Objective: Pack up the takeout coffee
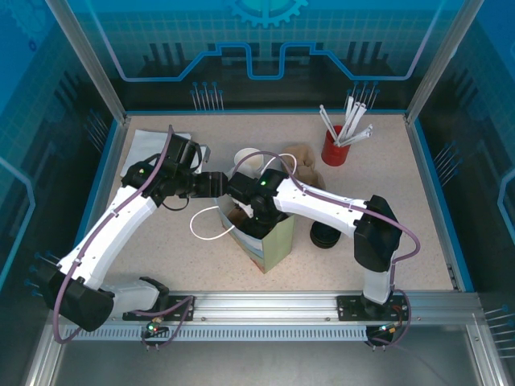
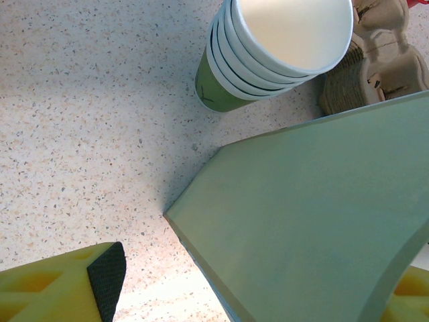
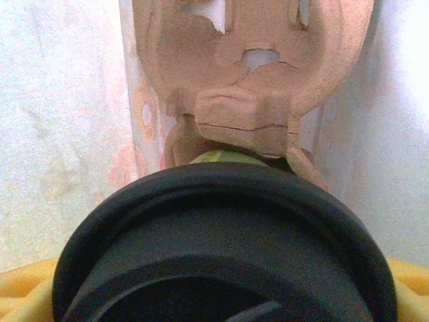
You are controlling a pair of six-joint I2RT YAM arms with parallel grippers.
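**Lidded cup down inside the bag, left fingers spread**

At the far left, a pale flat sheet [image 1: 153, 145] is lying in the rear corner, close to the blue edge of the table [image 1: 185, 261]. The left arm is slanting across the bare surface in front of it. The left gripper [image 2: 268, 268] is standing spread, its 2 yellow fingers [image 2: 60, 288] straddling a corner of the green paper bag [image 1: 278, 241]. The padded finger is sitting apart from the paper.

Just behind the bag, a stack of nested green cups [image 1: 248, 159] is standing upright, white mouth up. The bag is standing upright in the middle, near the front rail [image 1: 265, 305], its mouth open, and the right gripper [image 1: 243, 214] is reaching down into it.

Inside, the takeout coffee [image 3: 216, 158] is sitting between that gripper's 2 fingers. Its black lid [image 3: 221, 201] is nearest the wrist camera, and a sliver of green wall is meeting the brown cup carrier [image 3: 194, 60]. The fingers are flanking the lid widely. Whether they are pressing it, I cannot tell.

Rightward, a second carrier [image 1: 304, 159] is sitting behind the bag, and a stack of black lids [image 1: 324, 235] is sitting just beside the bag. A red cup [image 1: 332, 149] is holding white straws [image 1: 350, 121] toward the rear. Bare table is stretching from there to the right edge.
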